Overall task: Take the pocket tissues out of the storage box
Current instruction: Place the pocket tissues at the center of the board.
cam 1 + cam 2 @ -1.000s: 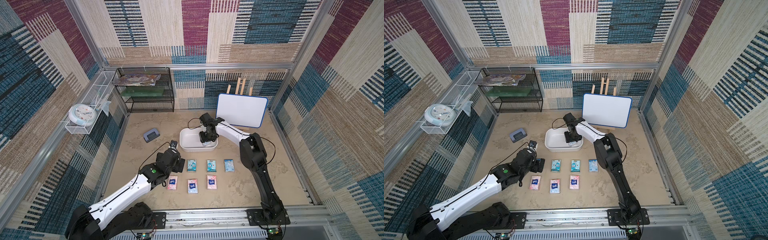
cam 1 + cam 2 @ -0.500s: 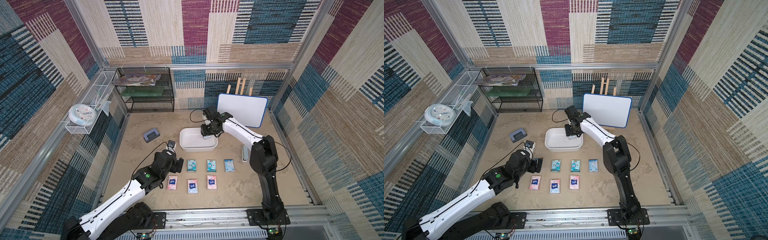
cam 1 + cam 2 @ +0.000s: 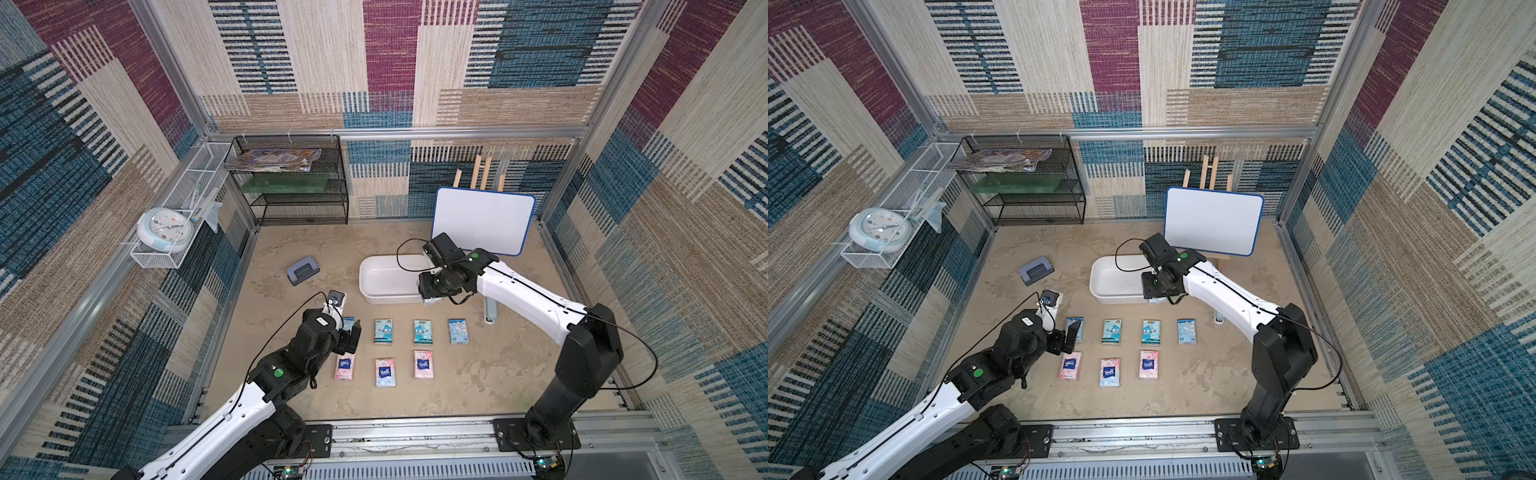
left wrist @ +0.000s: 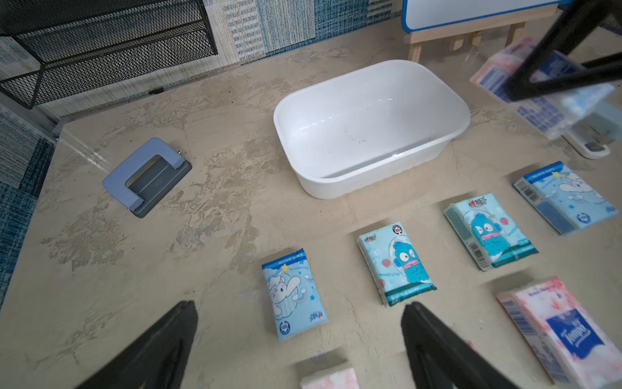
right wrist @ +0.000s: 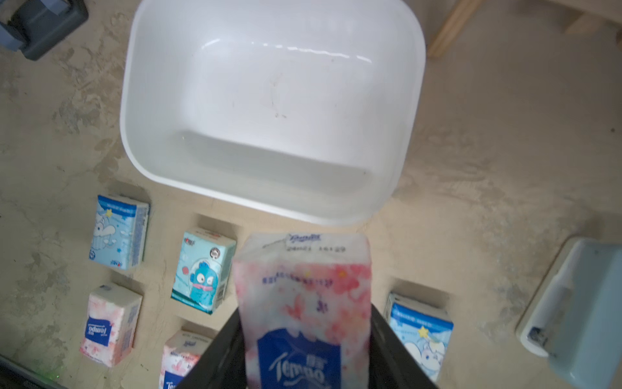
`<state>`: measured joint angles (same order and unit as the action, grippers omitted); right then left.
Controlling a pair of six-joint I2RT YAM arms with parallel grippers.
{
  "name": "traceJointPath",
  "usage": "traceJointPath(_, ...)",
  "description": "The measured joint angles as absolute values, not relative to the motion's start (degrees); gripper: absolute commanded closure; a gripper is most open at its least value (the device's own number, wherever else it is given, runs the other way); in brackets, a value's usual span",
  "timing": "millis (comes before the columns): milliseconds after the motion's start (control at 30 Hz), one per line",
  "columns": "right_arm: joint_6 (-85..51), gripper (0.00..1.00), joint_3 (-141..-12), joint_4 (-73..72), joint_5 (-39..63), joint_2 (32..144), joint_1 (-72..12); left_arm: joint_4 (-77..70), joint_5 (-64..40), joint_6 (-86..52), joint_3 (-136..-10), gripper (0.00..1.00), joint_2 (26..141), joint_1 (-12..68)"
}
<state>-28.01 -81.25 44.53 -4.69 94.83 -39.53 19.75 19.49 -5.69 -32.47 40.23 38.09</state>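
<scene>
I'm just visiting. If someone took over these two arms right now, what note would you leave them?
Left gripper: open, empty, hovering over the seven laid-out packets.
Right gripper: shut on the last pink packet, held in the air beside the storage box.
Done: box empty; those seven lie in two rows beside it.
Left: set the held packet down, probably in the gap ending the shorter row.
</scene>
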Motion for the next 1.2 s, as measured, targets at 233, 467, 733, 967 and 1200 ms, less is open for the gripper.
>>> traceJointPath(233,-35.0,0.48,-66.0,45.1,-5.3,82.4,-40.8,18.1,18.0,-2.1,-29.7,0.00,34.9,38.1)
traceJointPath(467,-40.5,0.48,-54.1,45.0,-4.2,73.1,-41.3,18.1,17.1,0.0,-28.9,0.00,32.8,38.1)
traceJointPath(733,-44.8,0.48,-44.6,43.7,-2.7,68.6,-43.2,18.1,18.2,0.0,-28.6,0.00,32.5,38.1)
traceJointPath(967,-46.9,0.48,-37.4,40.4,-1.2,67.1,-44.0,18.1,18.5,0.0,-28.3,0.00,32.4,38.1)
traceJointPath(1200,-46.6,0.47,-36.5,37.3,-1.2,69.3,-44.1,18.1,19.6,-0.1,-28.1,0.00,32.4,38.1)
